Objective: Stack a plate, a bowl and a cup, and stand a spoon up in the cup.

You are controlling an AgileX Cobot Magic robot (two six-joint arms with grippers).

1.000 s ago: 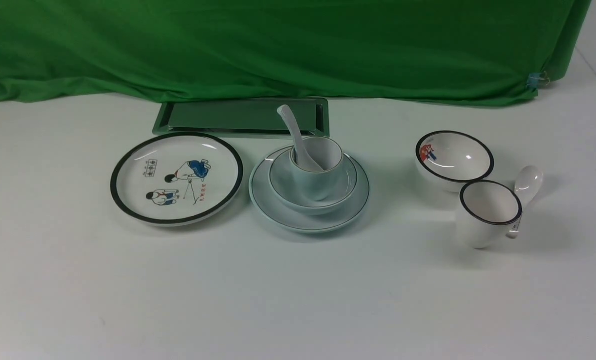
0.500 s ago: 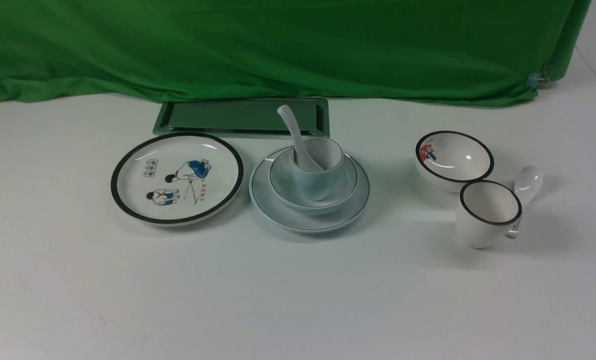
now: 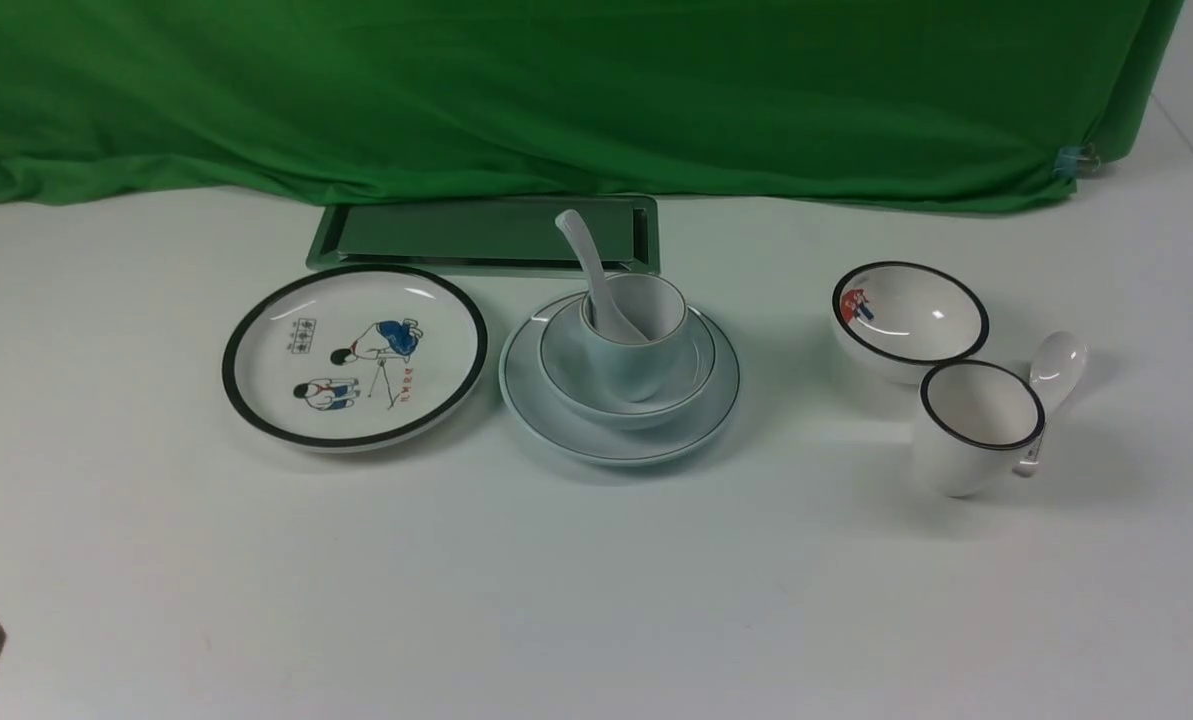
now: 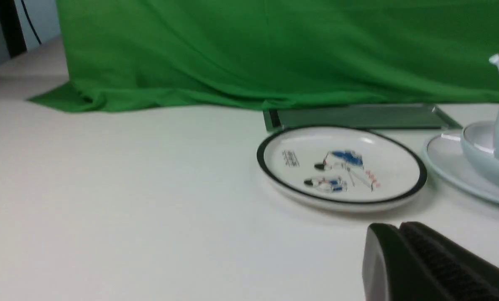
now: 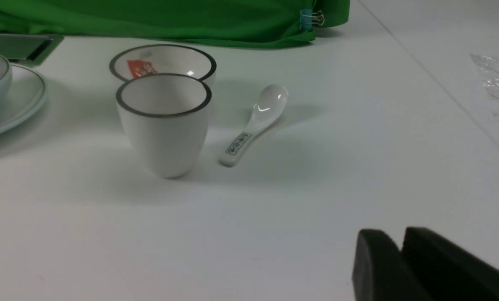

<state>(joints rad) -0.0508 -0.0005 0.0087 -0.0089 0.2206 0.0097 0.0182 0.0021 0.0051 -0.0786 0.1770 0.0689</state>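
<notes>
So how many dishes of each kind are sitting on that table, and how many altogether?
Plates: 2, the plain plate and the cartoon plate
Bowls: 2, the plain bowl and the black-rimmed bowl
Cups: 2, the plain cup and the black-rimmed cup
Spoons: 2, the plain spoon and the labelled spoon
Total: 8

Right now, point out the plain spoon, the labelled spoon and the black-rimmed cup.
plain spoon (image 3: pixel 584 255), front view, on its handle above the cup.
labelled spoon (image 5: pixel 237 144), right wrist view, on the printed label of its handle.
black-rimmed cup (image 5: pixel 164 138), right wrist view, on its outer wall.
</notes>
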